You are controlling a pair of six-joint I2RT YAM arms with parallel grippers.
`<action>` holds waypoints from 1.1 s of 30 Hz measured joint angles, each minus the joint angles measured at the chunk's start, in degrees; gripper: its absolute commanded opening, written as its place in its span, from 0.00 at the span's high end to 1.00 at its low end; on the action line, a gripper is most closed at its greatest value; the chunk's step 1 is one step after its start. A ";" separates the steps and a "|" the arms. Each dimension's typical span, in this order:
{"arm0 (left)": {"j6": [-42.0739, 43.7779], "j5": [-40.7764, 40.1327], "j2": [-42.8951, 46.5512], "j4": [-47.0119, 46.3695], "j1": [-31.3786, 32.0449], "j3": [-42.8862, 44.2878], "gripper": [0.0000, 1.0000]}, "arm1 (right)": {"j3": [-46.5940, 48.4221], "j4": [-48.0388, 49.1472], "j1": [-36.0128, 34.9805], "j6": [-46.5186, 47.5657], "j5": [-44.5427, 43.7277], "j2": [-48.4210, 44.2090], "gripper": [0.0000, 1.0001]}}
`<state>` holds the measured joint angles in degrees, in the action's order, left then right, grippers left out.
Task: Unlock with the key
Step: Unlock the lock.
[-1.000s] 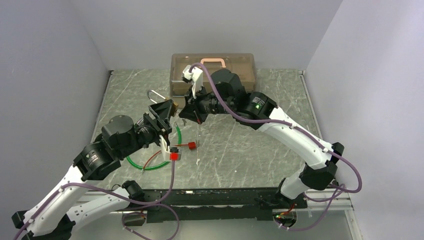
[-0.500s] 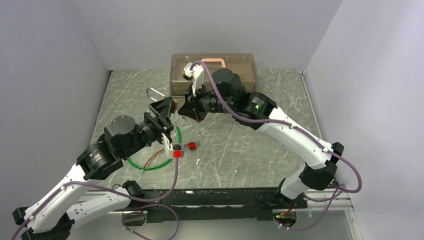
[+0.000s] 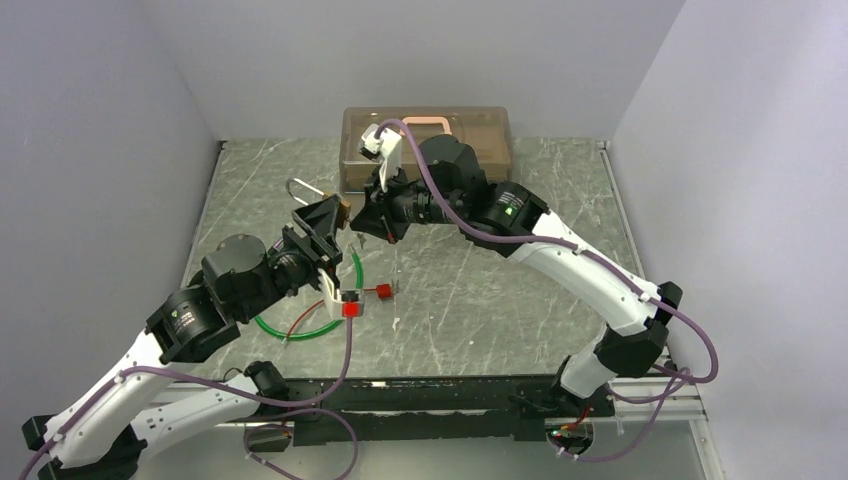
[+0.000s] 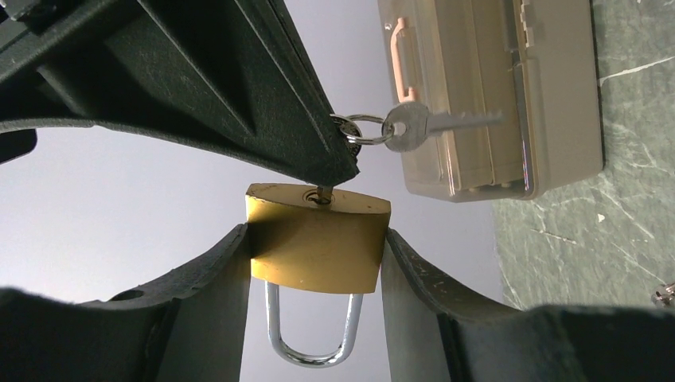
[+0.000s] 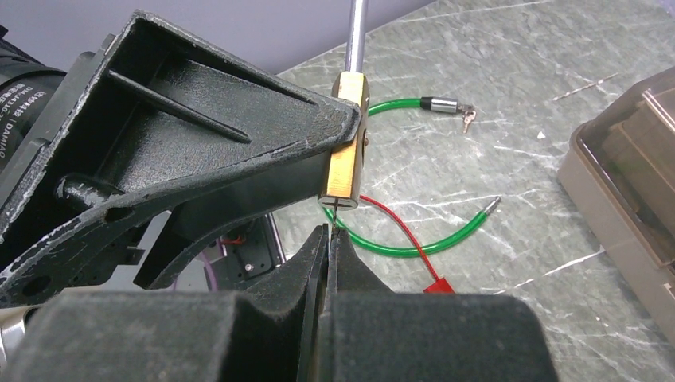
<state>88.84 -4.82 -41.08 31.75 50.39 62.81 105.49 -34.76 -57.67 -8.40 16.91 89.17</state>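
Note:
My left gripper is shut on the small brass padlock, held above the table with its silver shackle away from the wrist camera; both shackle legs sit in the body. My right gripper is shut on the key, whose thin blade stands in the keyhole in the padlock's base. A ring with a second silver key hangs from the right fingers. In the top view the two grippers meet over the table's left middle, with the padlock between them.
A translucent brown box with a pink handle stands at the back. A green cable and a red tag on red wire lie on the marble table under the grippers. A tiny metal piece lies by the cable's silver tip.
Both grippers, still joined at the padlock, have shifted slightly left and back. Both grips are unchanged.

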 measured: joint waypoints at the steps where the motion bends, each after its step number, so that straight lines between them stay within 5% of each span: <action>1: 0.00 -0.48 0.00 -0.02 0.17 0.00 1.00 | 0.24 0.00 0.00 -0.11 0.02 0.20 1.00; 22: 0.42 -2.19 -0.02 0.52 3.78 -0.76 1.00 | 0.96 -1.79 0.20 0.48 1.07 0.74 1.00; 28: -1.55 -3.32 -0.52 -0.68 4.07 -0.79 1.00 | 0.61 -1.25 0.11 0.59 1.90 0.35 0.56; 33: -2.86 -2.64 -1.46 -5.64 4.09 -2.05 1.00 | -1.16 -0.48 -0.44 0.79 1.90 -2.45 0.35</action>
<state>85.97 -7.46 -42.54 26.11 54.48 60.75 104.33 -35.24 -58.11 -7.62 18.81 86.72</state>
